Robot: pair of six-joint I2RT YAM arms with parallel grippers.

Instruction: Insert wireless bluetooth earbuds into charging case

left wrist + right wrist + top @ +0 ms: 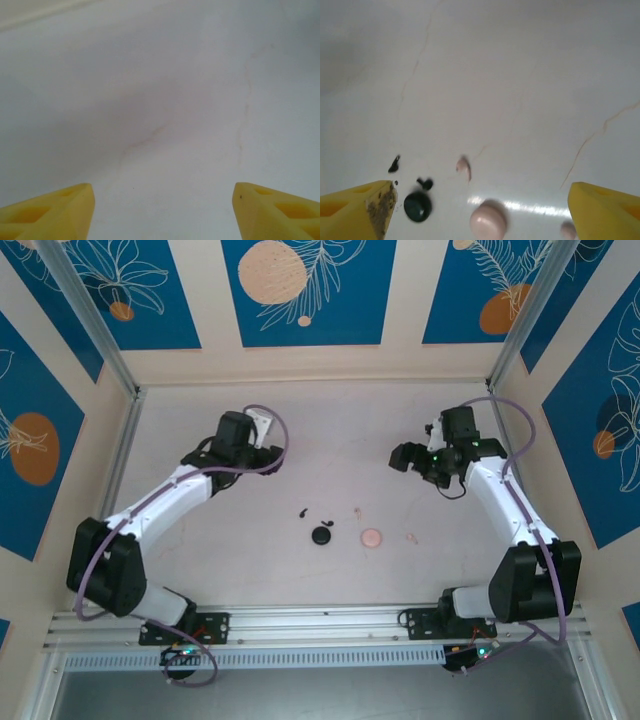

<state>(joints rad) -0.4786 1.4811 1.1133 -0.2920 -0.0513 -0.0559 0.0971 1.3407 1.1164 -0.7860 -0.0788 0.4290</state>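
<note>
I work over a pale table, boxed in by cream walls bearing blue leaf-patterned panels. Metal posts rise at the far corners; a metal rail edges the near side.

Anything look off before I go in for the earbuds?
One finger of the right end effector has dark speckled grime on its inner tip; the other is clean. Thin brownish hairline marks cross the table.

Both arms rise from their bases and fold at the elbow, the left arm reaching forward and inward to the right, the right arm forward and inward to the left, the left gripper and right gripper each angled downward with yellow jaws spread wide.
</note>
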